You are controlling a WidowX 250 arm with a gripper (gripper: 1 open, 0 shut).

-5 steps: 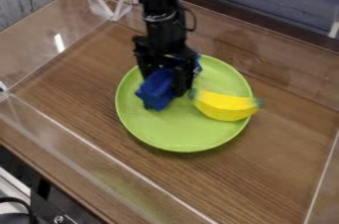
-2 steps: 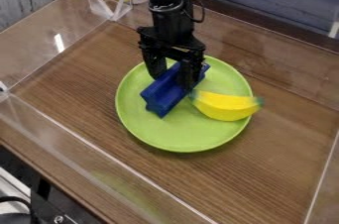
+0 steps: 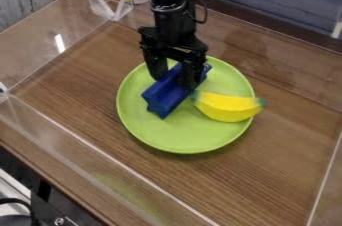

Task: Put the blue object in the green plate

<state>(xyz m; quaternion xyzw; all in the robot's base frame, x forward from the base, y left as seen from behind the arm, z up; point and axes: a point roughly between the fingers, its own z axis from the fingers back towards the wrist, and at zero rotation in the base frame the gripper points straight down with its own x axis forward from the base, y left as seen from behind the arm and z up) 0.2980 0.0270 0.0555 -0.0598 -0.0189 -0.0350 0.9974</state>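
Blue block (image 3: 164, 94), partly exposed since the gripper (image 3: 175, 71) was raised slightly, is seen on the green plate (image 3: 187, 138), placement judged complete; jaws appear parted around the block, exact opening undetermined.

This looks like a small test place for a robot, maybe a lab with a toy kitchen. A black robot arm (image 3: 170, 15) stands over a wooden table top (image 3: 80, 75), and clear plastic walls (image 3: 100, 165) go along its side. Behind is a panel of grey-blue boards (image 3: 267, 0). On the table there is a green plate (image 3: 187, 135) with a yellow banana (image 3: 227, 107), which seems a toy, though the picture is too small to be certain.
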